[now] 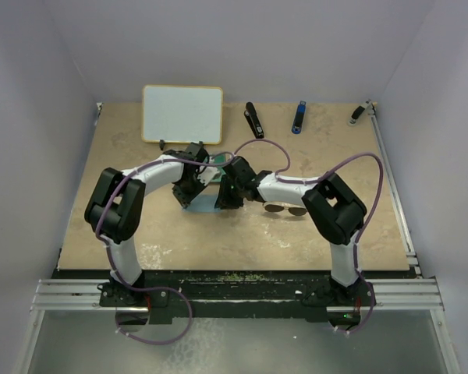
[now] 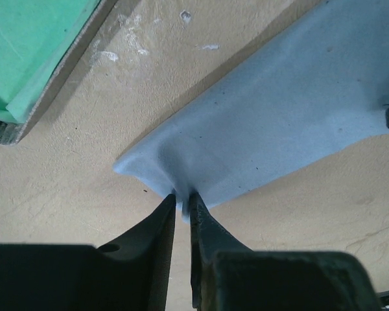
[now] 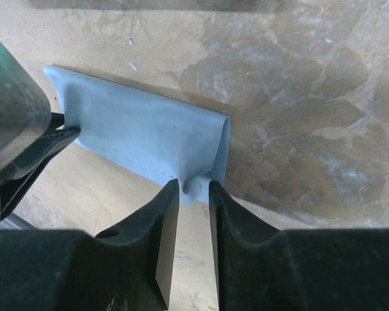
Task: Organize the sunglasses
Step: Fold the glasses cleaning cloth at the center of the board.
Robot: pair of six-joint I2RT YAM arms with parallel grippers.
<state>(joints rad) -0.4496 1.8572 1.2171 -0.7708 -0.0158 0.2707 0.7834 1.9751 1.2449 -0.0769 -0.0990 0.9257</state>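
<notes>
Right arm [image 1: 335, 206] above thin-framed, dark-lensed sunglasses [image 1: 286, 209]

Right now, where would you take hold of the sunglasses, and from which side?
Probably the bridge between the lenses of the sunglasses, from straight above: they lie flat on the table, and the right arm overhangs their far side.

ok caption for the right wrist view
right gripper, jaws parted, at one edge of a folded light-blue cloth
</notes>
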